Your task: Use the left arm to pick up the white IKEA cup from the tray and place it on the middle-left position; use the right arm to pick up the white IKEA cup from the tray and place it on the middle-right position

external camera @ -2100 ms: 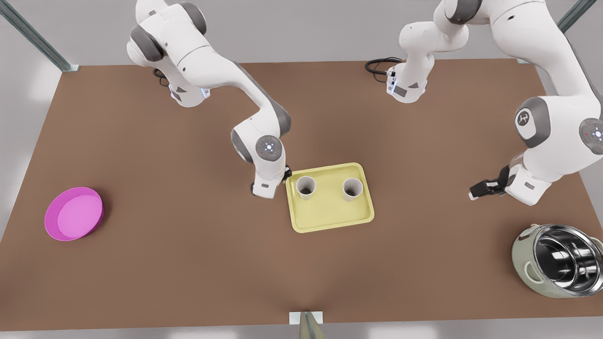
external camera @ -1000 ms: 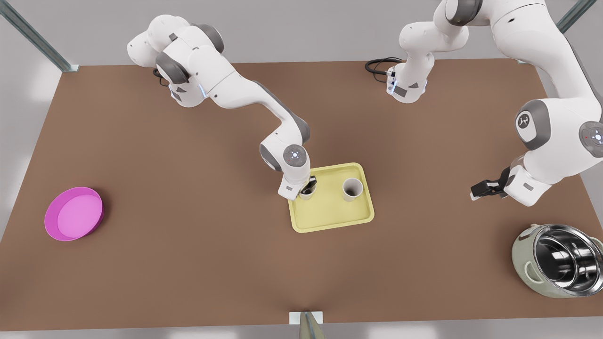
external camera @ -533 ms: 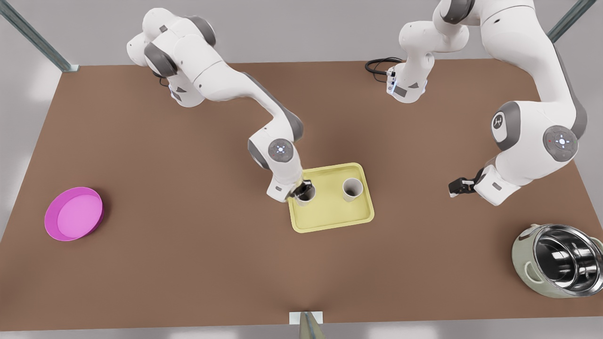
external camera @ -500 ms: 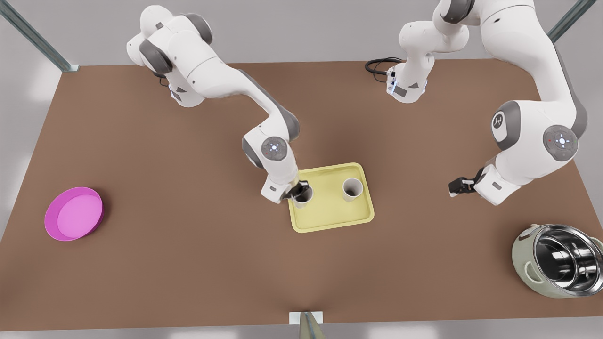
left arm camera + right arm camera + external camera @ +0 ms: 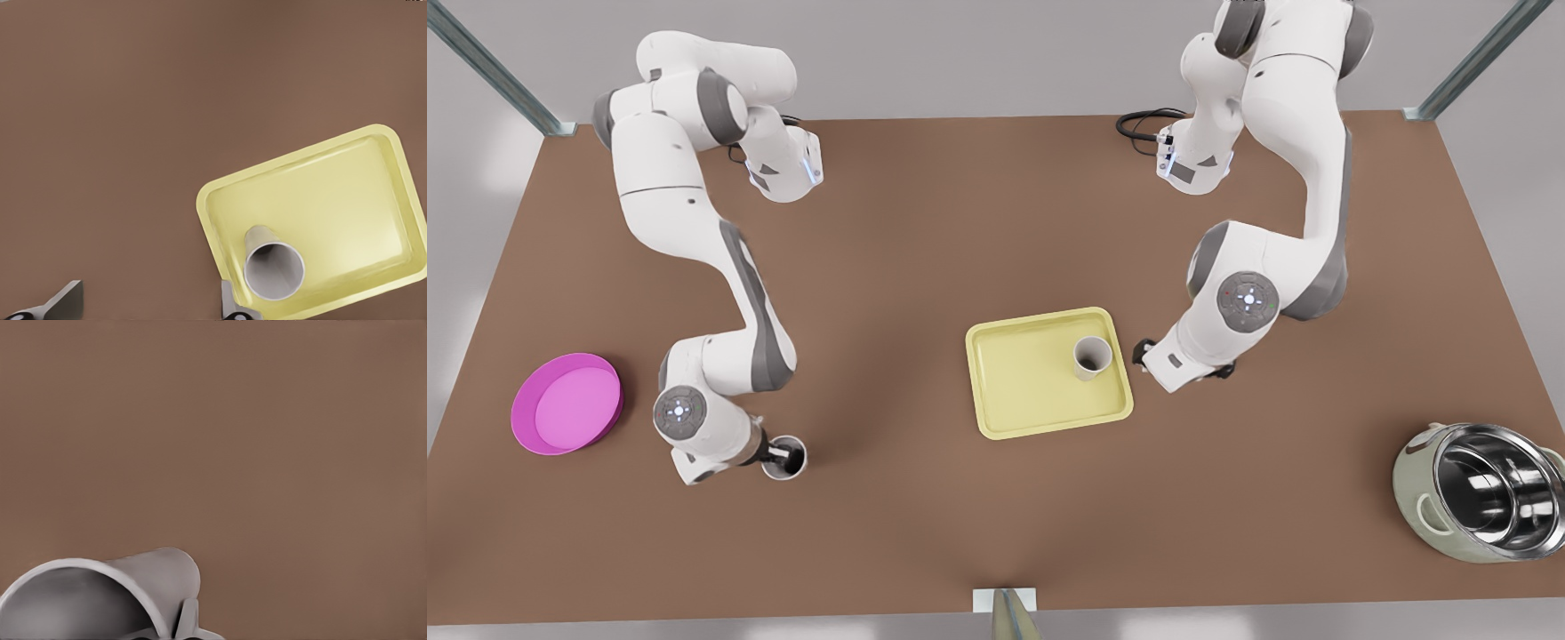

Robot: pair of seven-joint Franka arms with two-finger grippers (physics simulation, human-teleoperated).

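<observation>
The pale yellow tray (image 5: 1014, 391) lies mid-table with one white cup (image 5: 1092, 356) upright in its far right corner. Judging by the wrist views, my left gripper (image 5: 1141, 349) belongs to the arm on the front view's right. It hovers just off the tray's right edge. In the left wrist view it (image 5: 150, 301) is open, its fingers wide apart short of the cup (image 5: 272, 263) and tray (image 5: 213, 200). My right gripper (image 5: 772, 455), on the front view's left, is shut on the wall of a second white cup (image 5: 787, 460) low over bare brown tabletop. That cup (image 5: 100, 593) fills the right wrist view's corner.
A round magenta dish (image 5: 567, 403) sits at the front view's far left, close to the right arm's wrist. A steel pot in a pale green shell (image 5: 1480, 492) stands at the near right. Black cables (image 5: 1143, 124) lie at the table's far edge.
The arm on the front view's left has carried its cup off the tray to the table's near left. The other arm has swung in to the tray's right edge.
</observation>
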